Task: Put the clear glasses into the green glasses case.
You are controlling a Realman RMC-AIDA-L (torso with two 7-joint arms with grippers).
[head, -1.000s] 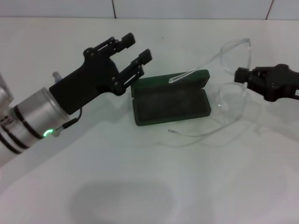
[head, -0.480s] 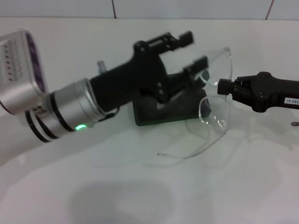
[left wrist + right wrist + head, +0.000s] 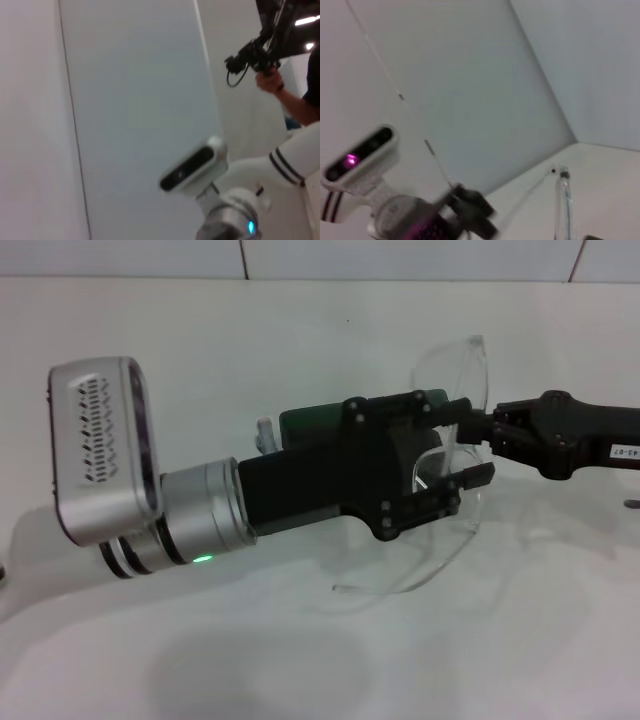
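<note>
Two grippers meet at clear glasses (image 3: 455, 400) — case (image 3: 320, 422) beneath.

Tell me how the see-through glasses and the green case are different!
The glasses are clear, so you see through them; the case is solid dark green. The glasses are held up by the right gripper, while the case sits on the table. The glasses show plainly; the case is mostly hidden behind the left gripper.
</note>
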